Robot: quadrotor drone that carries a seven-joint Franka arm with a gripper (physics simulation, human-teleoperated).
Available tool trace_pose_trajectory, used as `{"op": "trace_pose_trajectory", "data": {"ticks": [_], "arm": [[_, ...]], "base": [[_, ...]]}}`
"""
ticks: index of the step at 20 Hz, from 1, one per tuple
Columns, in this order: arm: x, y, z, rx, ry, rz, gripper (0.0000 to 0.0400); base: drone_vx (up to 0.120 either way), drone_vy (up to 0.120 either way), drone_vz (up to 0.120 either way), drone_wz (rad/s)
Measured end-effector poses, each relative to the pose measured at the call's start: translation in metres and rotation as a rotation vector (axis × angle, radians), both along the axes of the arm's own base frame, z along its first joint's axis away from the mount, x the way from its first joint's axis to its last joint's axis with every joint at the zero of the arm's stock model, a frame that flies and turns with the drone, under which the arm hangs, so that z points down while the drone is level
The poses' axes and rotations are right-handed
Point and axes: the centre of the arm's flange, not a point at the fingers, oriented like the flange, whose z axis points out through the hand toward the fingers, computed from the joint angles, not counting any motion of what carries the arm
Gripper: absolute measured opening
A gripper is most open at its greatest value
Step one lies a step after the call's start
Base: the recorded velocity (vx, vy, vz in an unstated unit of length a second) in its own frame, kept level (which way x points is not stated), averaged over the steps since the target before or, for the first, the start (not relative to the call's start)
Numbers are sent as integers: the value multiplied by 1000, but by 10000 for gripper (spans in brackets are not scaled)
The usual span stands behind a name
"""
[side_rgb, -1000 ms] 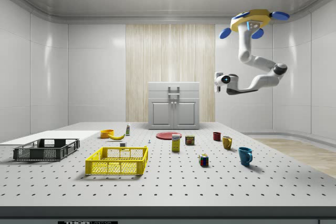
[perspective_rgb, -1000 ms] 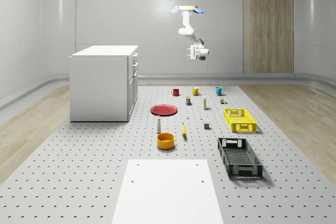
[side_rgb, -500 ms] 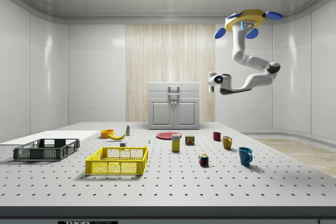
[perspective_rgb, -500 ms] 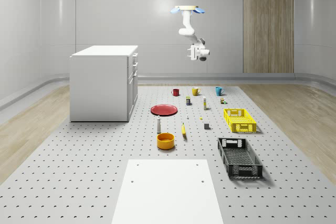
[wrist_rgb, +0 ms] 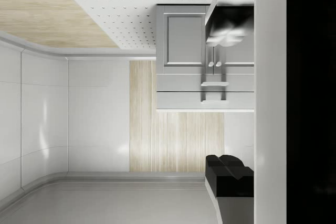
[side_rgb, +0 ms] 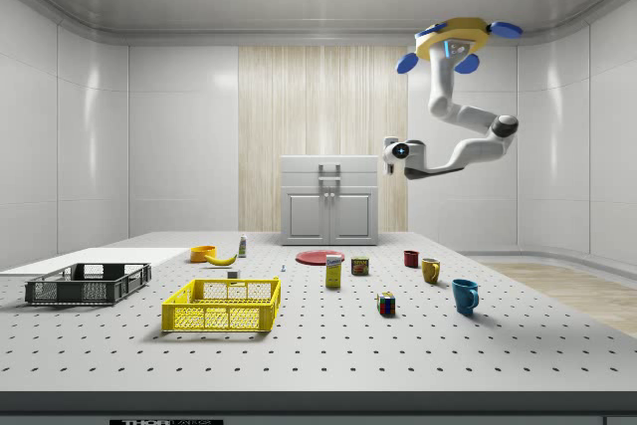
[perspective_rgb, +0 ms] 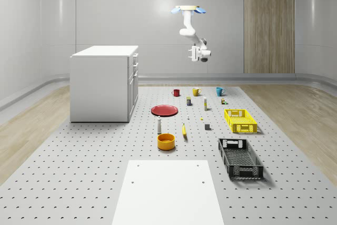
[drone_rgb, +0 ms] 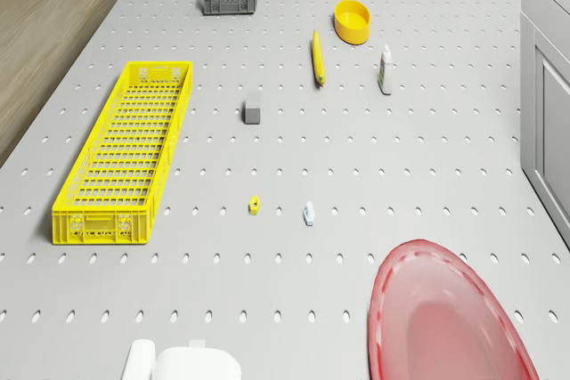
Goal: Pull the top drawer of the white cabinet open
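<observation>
In your whole-scene view, the drone [perspective_rgb: 188,9] hovers high over the far end of the table [perspective_rgb: 79,183], above the mugs, with the arm hanging beneath it. The hand [perspective_rgb: 199,56] sits in open air at about the level of the white cabinet's [perspective_rgb: 102,85] top, well apart from it on that view's right. It touches nothing and holds nothing. You cannot tell from here how far the fingers are spread. The top drawer [perspective_rgb: 135,57] sits flush with the cabinet front.

In your side view, the drone [side_rgb: 457,39] floats near the ceiling on that view's right. The arm bends down and across so the hand [side_rgb: 390,152] points towards the cabinet [side_rgb: 329,199], level with its top edge and just to the right of it in the picture. The top drawer [side_rgb: 329,178] is closed.

In your drone view, the table [drone_rgb: 427,113] lies below with a yellow crate [drone_rgb: 125,153], a red plate [drone_rgb: 450,318], a banana [drone_rgb: 317,58] and an orange bowl [drone_rgb: 352,20] on it.

In your wrist view, the cabinet [wrist_rgb: 184,40] front shows ahead with its drawer handles visible, and one dark finger [wrist_rgb: 229,174] sits at the frame's edge.
</observation>
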Motion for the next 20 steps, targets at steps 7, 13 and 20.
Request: {"op": "trace_pose_trajectory", "data": {"ticks": [7, 13, 20], "arm": [[0, 0, 0, 0, 0, 0, 305], [0, 9, 0, 0, 0, 0, 305], [0, 39, 0, 0, 0, 0, 305]], "base": [[120, 0, 0, 0], [13, 0, 0, 0], [0, 0, 0, 0]]}}
